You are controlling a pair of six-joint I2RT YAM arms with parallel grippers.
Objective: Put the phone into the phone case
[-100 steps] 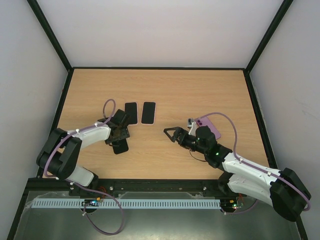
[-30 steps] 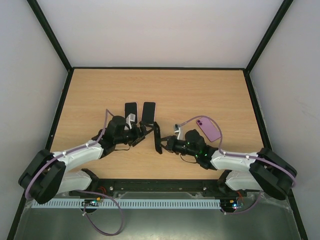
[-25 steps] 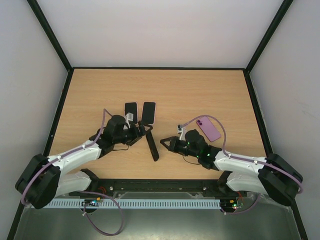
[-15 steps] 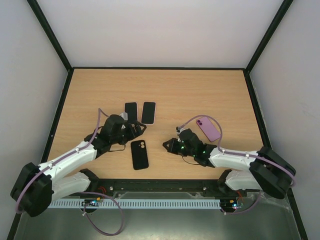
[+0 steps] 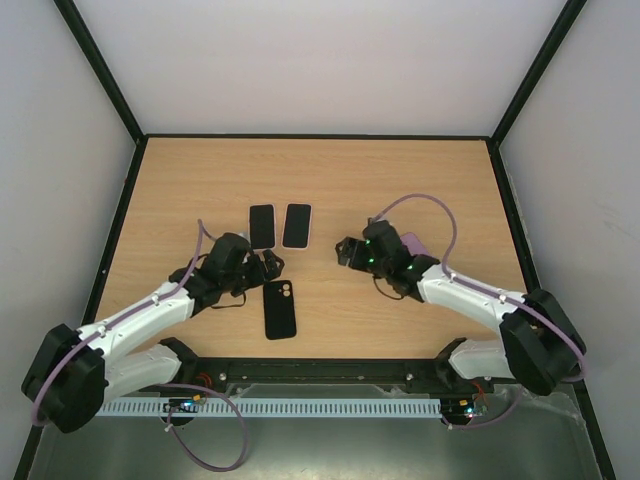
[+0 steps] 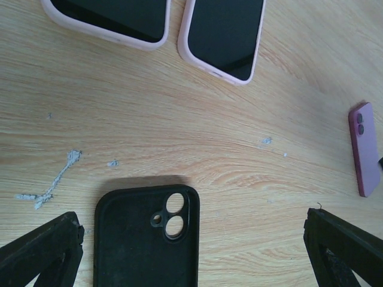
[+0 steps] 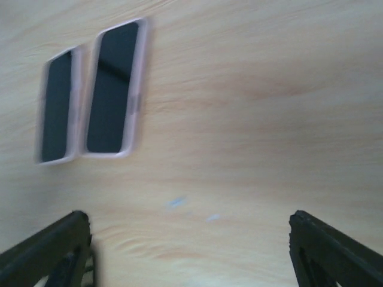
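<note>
Two grippers: my left gripper (image 5: pixel 268 264) and right gripper (image 5: pixel 347 250), spread, empty.
Case: black case (image 5: pixel 281 309) lies just before my left; light, bendy.
Phone: purple phone (image 6: pixel 364 149) by my right; stiff, slick, so pinch its long edges.

Robot lab test cell. Wood-laminate surface (image 5: pixel 400 180) boxed in by plain white panels (image 5: pixel 300 60) on black frame posts (image 5: pixel 100 75). Left arm (image 5: pixel 150 310) and right arm (image 5: pixel 470 295) bolted at the surface's near edge, slotted cable duct (image 5: pixel 250 408) just below it.

Pale wooden table (image 5: pixel 420 180), plain white walls (image 5: pixel 320 60), black corner posts (image 5: pixel 102 75)
</note>
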